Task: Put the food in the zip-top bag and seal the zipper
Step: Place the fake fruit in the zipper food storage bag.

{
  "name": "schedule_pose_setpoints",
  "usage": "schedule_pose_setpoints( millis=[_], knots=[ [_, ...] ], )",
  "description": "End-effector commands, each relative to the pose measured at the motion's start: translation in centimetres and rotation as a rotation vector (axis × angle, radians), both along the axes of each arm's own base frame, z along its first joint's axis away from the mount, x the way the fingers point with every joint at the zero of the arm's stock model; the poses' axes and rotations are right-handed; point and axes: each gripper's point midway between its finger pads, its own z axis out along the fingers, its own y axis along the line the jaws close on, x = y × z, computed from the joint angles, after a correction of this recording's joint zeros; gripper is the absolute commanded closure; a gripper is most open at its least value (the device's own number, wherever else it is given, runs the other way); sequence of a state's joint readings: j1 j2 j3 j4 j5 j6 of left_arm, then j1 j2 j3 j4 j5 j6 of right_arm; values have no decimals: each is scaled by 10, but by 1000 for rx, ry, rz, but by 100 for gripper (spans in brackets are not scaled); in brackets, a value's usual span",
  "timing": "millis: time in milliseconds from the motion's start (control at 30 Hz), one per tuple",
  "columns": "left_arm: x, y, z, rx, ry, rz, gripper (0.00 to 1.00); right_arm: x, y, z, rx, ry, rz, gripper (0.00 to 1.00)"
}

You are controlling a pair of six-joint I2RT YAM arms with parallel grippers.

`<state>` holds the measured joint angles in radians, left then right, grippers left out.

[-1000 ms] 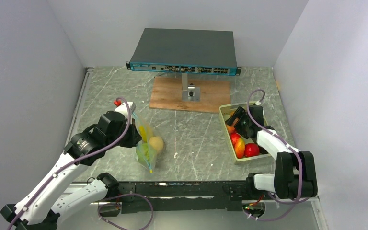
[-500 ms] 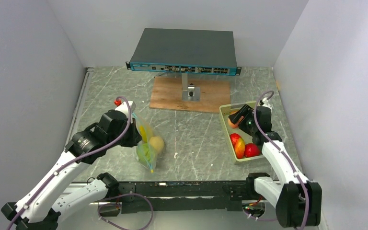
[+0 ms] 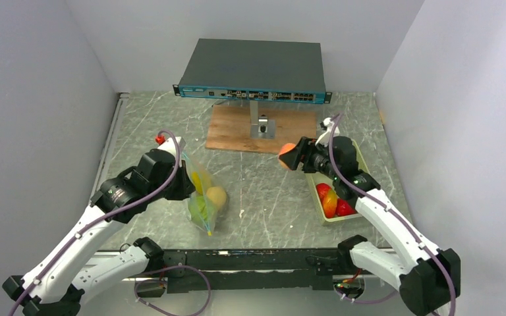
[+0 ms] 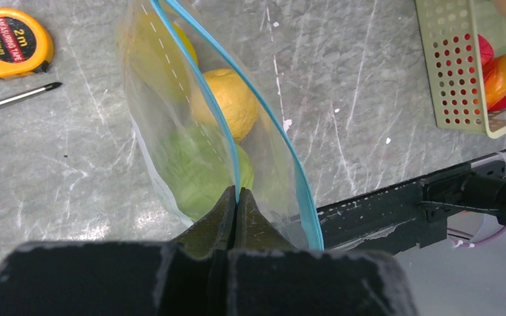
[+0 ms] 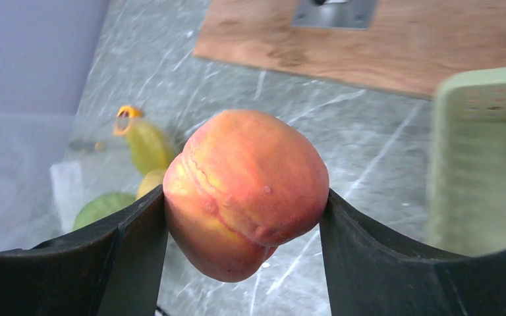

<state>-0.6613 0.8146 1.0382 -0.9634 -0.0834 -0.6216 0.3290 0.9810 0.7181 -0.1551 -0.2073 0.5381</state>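
Observation:
The clear zip-top bag (image 3: 202,197) stands open at the left. Its teal-blue zipper (image 4: 270,125) gapes, with yellow food (image 4: 227,102) and green food (image 4: 197,168) inside. My left gripper (image 4: 236,194) is shut on one lip of the bag's mouth and holds it up; it also shows in the top view (image 3: 186,187). My right gripper (image 3: 293,157) is shut on a peach (image 5: 247,191) and holds it in the air left of the tray, over the table's middle. The peach shows as an orange ball in the top view (image 3: 286,149).
A pale green tray (image 3: 323,214) at the right holds red and orange food (image 3: 333,201). A yellow tape measure (image 4: 13,41) and a screwdriver (image 4: 16,99) lie left of the bag. A wooden board (image 3: 237,131) carries a stand with a network switch (image 3: 253,69) at the back.
My right gripper has lifted the peach out of the tray and carried it left, out over the table. My left gripper still holds the bag's lip in the same place.

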Motion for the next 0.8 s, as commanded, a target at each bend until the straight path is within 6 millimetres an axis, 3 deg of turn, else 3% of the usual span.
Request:
schedule_pose_setpoints(
  millis=[0, 167, 300, 433, 633, 767],
  knots=[
    [2, 8, 9, 5, -32, 37, 100, -17, 41, 34, 19, -149, 132, 100],
    [1, 3, 9, -37, -34, 41, 100, -54, 115, 27, 43, -118, 352, 100],
    [1, 3, 8, -51, -33, 51, 100, -83, 159, 38, 27, -167, 463, 100],
    [2, 2, 16, -77, -46, 63, 100, -92, 180, 55, 71, -201, 468, 100],
    [5, -18, 35, -174, -76, 3, 100, -115, 216, 89, 104, -263, 571, 100],
    [5, -16, 33, -145, -59, 10, 100, -118, 220, 104, 66, -336, 562, 100]
  ],
)
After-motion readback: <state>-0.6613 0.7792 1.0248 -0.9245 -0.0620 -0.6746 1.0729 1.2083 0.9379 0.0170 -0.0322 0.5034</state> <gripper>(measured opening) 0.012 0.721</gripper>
